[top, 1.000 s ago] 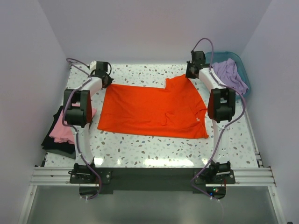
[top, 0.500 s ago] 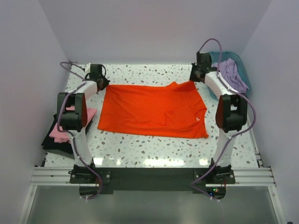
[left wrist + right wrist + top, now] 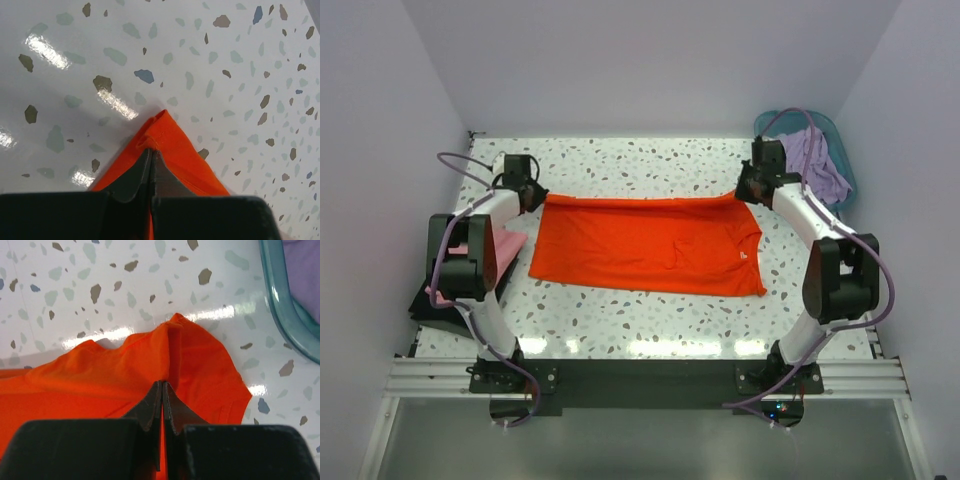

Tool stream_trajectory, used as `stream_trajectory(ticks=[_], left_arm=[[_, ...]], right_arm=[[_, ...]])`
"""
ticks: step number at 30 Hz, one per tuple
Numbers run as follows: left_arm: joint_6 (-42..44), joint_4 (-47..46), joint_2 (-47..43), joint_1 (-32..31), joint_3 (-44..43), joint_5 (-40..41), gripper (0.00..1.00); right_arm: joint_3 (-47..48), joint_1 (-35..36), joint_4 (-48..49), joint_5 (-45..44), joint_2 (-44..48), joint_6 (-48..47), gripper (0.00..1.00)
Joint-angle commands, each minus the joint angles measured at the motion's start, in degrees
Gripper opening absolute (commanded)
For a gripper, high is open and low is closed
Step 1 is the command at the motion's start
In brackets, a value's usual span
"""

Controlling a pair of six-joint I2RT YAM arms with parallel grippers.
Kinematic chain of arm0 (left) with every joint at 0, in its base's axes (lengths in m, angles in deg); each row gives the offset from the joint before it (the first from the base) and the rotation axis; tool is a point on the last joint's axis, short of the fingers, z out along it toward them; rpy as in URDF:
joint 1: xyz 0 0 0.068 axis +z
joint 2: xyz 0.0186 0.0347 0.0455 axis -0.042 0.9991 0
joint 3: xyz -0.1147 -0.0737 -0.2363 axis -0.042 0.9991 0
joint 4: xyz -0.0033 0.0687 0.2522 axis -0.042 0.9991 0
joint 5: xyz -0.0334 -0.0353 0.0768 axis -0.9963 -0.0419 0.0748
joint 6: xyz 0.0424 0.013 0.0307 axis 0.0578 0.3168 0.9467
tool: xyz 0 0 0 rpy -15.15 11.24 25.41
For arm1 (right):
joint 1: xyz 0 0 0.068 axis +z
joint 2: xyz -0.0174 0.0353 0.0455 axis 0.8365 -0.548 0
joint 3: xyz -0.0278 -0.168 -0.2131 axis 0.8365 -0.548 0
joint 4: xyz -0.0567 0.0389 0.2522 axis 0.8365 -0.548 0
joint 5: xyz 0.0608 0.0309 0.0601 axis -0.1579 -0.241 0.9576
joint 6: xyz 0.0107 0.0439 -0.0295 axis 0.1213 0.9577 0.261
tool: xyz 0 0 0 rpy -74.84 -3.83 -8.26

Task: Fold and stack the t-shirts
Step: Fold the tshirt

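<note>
Speckled table (image 3: pixel 650 160); pale plain walls (image 3: pixel 650 60)

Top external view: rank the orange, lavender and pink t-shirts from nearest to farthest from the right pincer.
1. The orange t-shirt: its far right corner is pinched in the right pincer.
2. The lavender t-shirt: in the teal basket, at the far right.
3. The pink t-shirt: far across, at the left edge.
</note>
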Motion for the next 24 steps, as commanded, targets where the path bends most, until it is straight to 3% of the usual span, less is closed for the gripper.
stream_trajectory(ticks=[1,24], left_arm=[[-1.5,-0.85,-4.46,0.54,3.06,0.13,0.0],[-4.84,-0.5,-17.82,0.54,18.97,1.44,0.0]], right_arm=[[-4.14,0.51,1.37,-1.67,4.82,2.36,0.0],[-22.61,0.69,1.1,-0.61,20.11,4.38,0.0]])
